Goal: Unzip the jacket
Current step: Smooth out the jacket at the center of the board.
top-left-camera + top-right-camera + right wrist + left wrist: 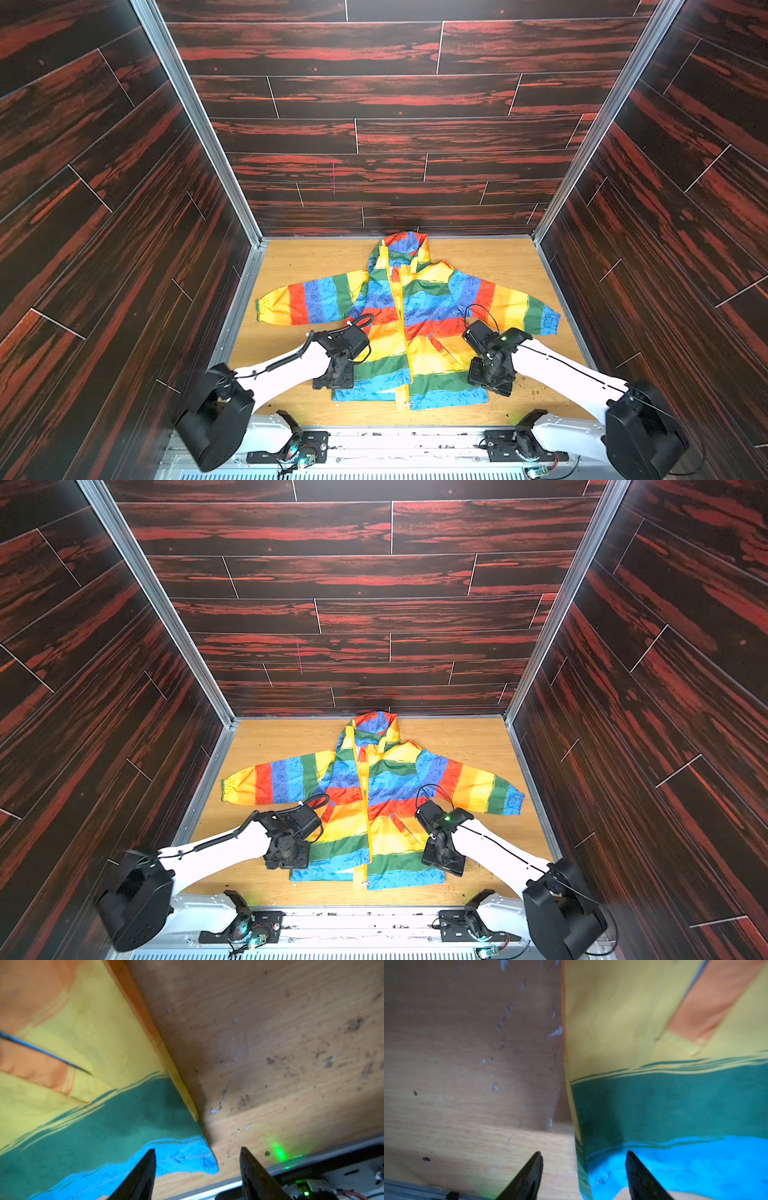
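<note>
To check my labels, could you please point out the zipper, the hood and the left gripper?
zipper [402, 328]: in a top view, midway along its yellow strip.
hood [402, 246]: in a top view, its blue inside.
left gripper [584, 1152]: left wrist view, midway between the fingers.

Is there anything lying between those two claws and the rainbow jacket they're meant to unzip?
Nothing visible does. The jacket lies flat on the wooden table. The left gripper and right gripper hang open over its bottom corners; the yellow zipper lies uncovered.
</note>
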`<state>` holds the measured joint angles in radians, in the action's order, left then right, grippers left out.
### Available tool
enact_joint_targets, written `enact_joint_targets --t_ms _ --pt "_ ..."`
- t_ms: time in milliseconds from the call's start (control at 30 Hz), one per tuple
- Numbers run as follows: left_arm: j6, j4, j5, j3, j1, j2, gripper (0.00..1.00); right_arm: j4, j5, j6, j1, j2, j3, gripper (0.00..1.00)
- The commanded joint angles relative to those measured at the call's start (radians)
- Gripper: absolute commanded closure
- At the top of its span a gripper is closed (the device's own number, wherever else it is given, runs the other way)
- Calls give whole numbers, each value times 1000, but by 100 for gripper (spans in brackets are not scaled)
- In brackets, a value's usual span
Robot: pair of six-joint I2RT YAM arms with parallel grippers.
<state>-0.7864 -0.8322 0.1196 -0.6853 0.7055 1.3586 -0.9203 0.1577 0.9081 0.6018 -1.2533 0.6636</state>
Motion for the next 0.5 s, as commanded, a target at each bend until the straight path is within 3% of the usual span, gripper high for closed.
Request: enact_joint_targets --t_ms 0,233,367,467 --pt "-49 40 3 15 3 14 49 76 -32 -44 -22 -31 -24 41" --pt "-78 17 10 29 3 7 100 105 -12 -61 -68 -25 -45 79" --pt "-86 20 3 45 3 -53 100 100 -11 -70 -126 41 -38 100" --pt "-101 4 6 52 3 -122 100 85 -15 -66 -171 102 -40 100"
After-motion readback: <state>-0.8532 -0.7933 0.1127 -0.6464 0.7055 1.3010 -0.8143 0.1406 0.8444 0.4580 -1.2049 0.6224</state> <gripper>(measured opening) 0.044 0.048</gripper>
